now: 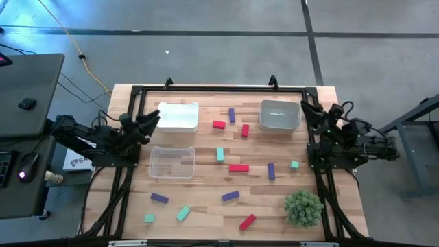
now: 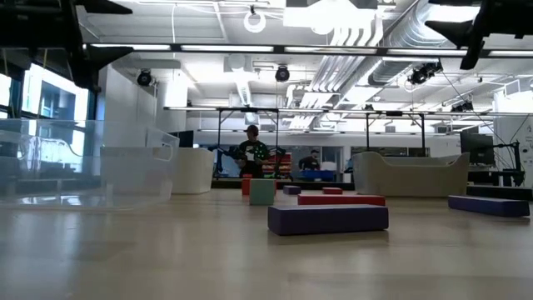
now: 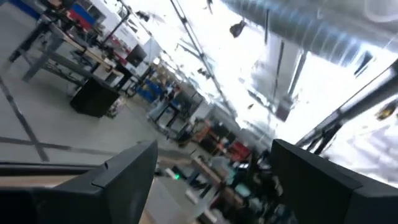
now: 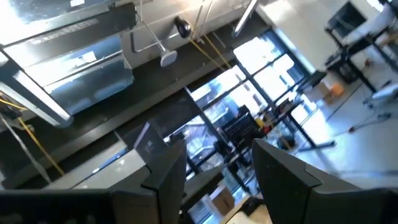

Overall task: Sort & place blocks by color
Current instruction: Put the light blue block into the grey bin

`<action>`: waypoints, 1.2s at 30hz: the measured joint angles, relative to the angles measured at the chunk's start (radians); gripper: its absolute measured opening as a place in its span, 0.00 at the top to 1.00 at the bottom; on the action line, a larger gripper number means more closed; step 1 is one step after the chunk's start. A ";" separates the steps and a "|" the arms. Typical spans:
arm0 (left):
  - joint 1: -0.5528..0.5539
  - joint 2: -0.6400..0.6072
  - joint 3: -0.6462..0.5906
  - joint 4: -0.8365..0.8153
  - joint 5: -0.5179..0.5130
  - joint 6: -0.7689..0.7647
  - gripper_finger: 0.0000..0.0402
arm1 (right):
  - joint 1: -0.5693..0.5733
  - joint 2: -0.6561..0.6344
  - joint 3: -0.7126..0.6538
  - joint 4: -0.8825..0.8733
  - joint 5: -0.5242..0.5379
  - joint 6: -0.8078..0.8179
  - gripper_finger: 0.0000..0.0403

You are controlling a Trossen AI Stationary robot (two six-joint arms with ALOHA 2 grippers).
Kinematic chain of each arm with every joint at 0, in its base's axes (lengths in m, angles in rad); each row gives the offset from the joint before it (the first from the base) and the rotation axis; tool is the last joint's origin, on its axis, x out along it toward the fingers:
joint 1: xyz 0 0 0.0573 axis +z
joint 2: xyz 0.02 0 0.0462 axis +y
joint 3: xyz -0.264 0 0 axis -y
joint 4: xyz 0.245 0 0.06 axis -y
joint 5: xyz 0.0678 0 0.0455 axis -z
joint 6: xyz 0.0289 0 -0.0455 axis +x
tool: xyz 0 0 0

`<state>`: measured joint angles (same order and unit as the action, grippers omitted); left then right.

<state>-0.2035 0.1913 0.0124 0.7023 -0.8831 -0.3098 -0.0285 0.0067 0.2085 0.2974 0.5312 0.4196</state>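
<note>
Red, purple and teal blocks lie flat and scattered on the wooden table, among them a red bar, a purple bar and a teal cube. In the low view the purple bar is nearest, with a red bar and a teal cube behind it. My left gripper hangs above the table's left edge, open and tipped upward, with nothing between its fingers. Above the right edge my right gripper is likewise open and empty, its fingers raised toward the ceiling.
A white bin stands far left, a clear bin just nearer, and a grey bin far right. A bushy green plant ball sits at the near right. Black frame rails run along both side edges.
</note>
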 joint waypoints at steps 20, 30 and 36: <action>0.000 0.008 0.252 -0.318 0.036 0.201 0.24 | 0.000 0.000 0.000 0.067 -0.015 -0.047 0.57; 0.000 0.083 0.397 -0.562 0.030 0.190 0.24 | 0.000 0.147 0.246 -0.311 -0.014 -0.058 0.57; 0.000 0.125 0.419 -0.673 0.031 0.162 0.24 | 0.000 0.340 0.509 -0.800 -0.004 0.164 0.57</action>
<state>-0.2039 0.3159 0.4313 0.0297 -0.8525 -0.1482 -0.0284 0.3467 0.7180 -0.5028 0.5274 0.5839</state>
